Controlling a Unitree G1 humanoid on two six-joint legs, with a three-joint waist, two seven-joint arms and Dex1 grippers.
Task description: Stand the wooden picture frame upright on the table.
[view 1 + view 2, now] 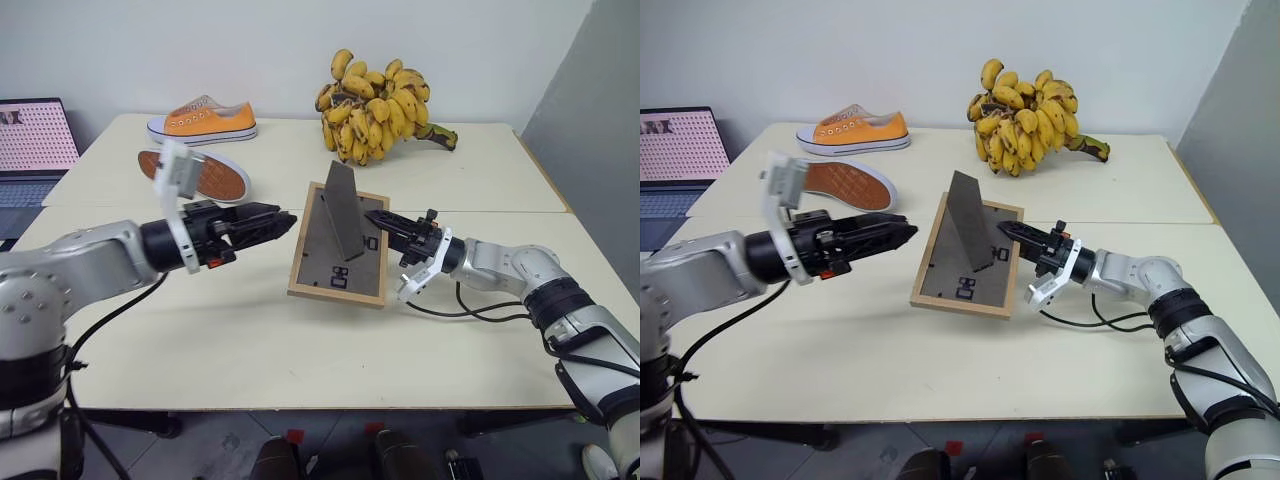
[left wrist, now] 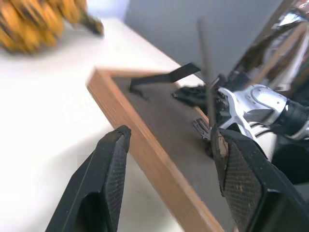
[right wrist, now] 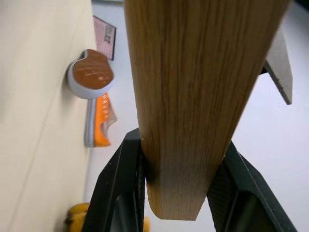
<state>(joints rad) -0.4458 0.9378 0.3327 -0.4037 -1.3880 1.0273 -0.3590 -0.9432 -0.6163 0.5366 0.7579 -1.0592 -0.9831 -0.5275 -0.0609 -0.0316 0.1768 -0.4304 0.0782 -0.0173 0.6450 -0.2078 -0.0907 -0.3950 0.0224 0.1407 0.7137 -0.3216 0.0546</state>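
fingers: the right gripper [image 1: 383, 221] has its fingers clamped on the right rail of the wooden picture frame [image 1: 338, 270]; the left gripper [image 1: 283, 220] has its fingers apart and holds nothing.

left eye view: the frame hangs over mid-worktop, back side up, its right rail raised by the right gripper and its near-left corner clear of the worktop [image 1: 250, 350]. the fold-out stand [image 1: 345, 208] projects upward from the dark back. the left gripper hovers just left of the frame, apart from it. hazard: with support from one side alone, the frame may pivot in the grip and drop onto the smooth surface.

right eye view: two orange shoes [image 1: 853, 127] and a bunch of bananas [image 1: 1025, 112] lie at the far side, well apart from the frame, and a laptop [image 1: 675, 150] stands at the far left. hazard: if the frame is tipped toward the wrong face, the stand may meet the worktop at a bad angle or fold shut, and the frame would drop flat.

left wrist view: the open fingers [image 2: 107, 169] are short of the near wooden rail, which lies beyond their tips. hazard: closing off-centre could nudge the frame out of the opposite grip.

right wrist view: the fingers [image 3: 120, 188] pinch the rail close to its end. hazard: so short a bite may let the wood rotate or slip.
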